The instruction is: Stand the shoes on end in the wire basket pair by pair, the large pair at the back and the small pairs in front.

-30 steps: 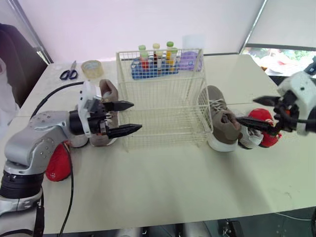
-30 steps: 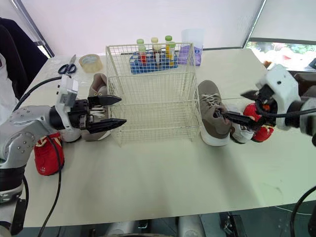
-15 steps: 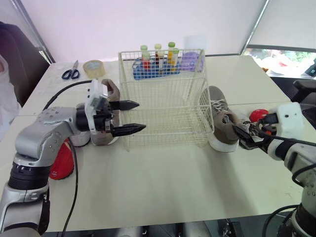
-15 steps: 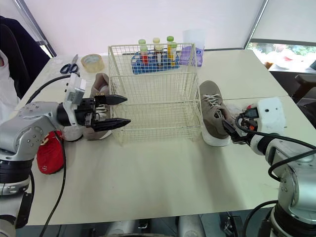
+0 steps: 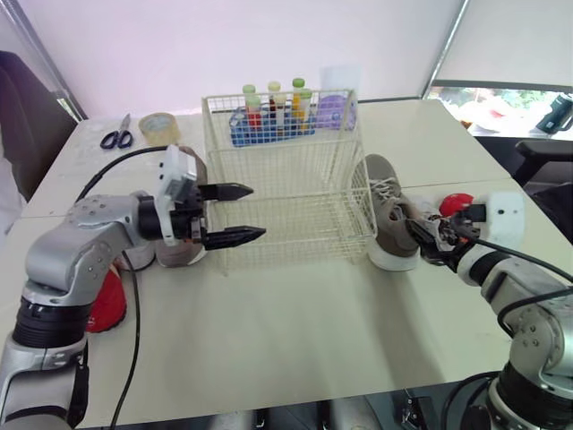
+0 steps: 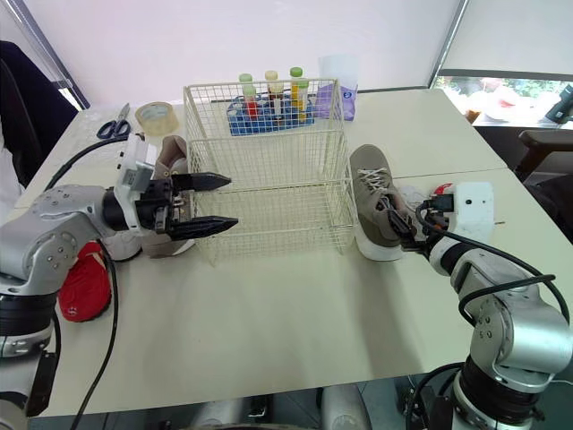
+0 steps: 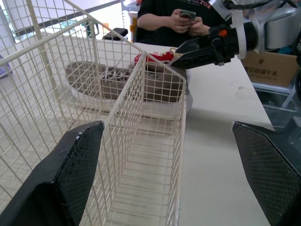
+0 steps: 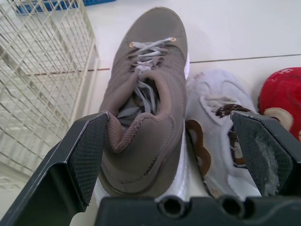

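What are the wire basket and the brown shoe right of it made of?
Wire basket: probably metal wire with a cream coating, going by the thin welded grid. Brown shoe: matte suede-like or textile upper, apparently; white foam or rubber sole.

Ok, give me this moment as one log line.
wire basket: no shoes inside | left gripper: open, beside basket | right gripper: open, at heel of brown shoe

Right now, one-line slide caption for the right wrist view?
Open right end effector at brown shoe heel; wire basket, white shoe, red shoe nearby.
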Motion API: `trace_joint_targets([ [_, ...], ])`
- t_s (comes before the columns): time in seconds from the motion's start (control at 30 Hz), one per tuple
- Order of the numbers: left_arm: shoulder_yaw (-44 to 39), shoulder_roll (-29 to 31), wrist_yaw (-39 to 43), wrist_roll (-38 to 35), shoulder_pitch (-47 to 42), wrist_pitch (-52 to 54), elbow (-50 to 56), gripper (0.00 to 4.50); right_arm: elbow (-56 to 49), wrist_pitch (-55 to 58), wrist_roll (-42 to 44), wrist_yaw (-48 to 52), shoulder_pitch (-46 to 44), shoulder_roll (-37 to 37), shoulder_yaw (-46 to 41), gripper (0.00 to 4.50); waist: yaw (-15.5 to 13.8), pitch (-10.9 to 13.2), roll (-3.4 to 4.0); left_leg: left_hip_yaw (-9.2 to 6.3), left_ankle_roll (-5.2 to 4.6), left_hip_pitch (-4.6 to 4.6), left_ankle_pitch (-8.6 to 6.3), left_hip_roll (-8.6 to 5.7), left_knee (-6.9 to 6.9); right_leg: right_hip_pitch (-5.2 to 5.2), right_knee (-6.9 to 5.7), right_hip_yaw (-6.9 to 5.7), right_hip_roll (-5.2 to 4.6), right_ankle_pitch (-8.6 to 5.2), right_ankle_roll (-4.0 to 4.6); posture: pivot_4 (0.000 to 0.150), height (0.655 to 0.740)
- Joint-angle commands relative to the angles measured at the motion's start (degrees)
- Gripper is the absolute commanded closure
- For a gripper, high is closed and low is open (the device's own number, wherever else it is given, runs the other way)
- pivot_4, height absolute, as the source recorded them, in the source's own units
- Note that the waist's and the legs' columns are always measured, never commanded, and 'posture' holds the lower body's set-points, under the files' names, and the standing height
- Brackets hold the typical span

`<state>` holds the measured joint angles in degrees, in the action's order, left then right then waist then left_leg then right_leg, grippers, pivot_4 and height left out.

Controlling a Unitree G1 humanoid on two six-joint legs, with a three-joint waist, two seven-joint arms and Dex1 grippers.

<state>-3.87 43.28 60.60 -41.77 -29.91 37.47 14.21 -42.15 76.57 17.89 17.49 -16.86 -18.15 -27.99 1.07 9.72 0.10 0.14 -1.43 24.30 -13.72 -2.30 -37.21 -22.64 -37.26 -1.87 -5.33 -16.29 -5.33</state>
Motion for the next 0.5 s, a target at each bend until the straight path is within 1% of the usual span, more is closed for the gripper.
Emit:
trace_joint_targets([
  [0.03,-2.69,1.0,-0.56,-0.94,-0.14,0.2,2.07,0.0,0.87,-1.83,2.11,-0.97,-2.39,2.46,-0.42,0.03,-0.1,0.02,0.03,0.0,0.01,0.0,0.0,0.0,0.0,-0.01,-0.01,0.0,0.0,0.01,0.01,0.15,0.74],
  [0.23,-2.83,0.96,-1.03,-1.15,-0.08,0.49,2.46,0.0,1.44,-1.45,3.26,-2.08,-1.84,2.55,0.74,0.03,-0.55,0.04,0.06,0.0,0.02,0.14,0.01,-0.01,0.09,-0.09,0.09,0.0,-0.01,0.01,-0.01,0.15,0.74],
  [0.37,-2.94,0.81,-1.19,-1.17,-0.02,0.66,2.78,0.0,2.36,-1.72,1.54,-4.12,0.74,1.16,3.67,0.03,-0.44,0.04,0.06,0.0,0.02,0.15,0.01,-0.03,0.13,-0.12,0.09,0.0,-0.01,0.02,-0.02,0.15,0.74],
  [0.5,-3.0,0.76,-1.26,-1.29,-0.03,0.86,2.93,0.0,3.43,-3.73,1.39,-5.44,1.84,1.67,4.07,0.03,-0.39,0.04,0.06,0.0,0.02,0.13,0.01,-0.03,0.12,-0.12,0.06,0.0,-0.01,0.0,0.02,0.15,0.74],
])
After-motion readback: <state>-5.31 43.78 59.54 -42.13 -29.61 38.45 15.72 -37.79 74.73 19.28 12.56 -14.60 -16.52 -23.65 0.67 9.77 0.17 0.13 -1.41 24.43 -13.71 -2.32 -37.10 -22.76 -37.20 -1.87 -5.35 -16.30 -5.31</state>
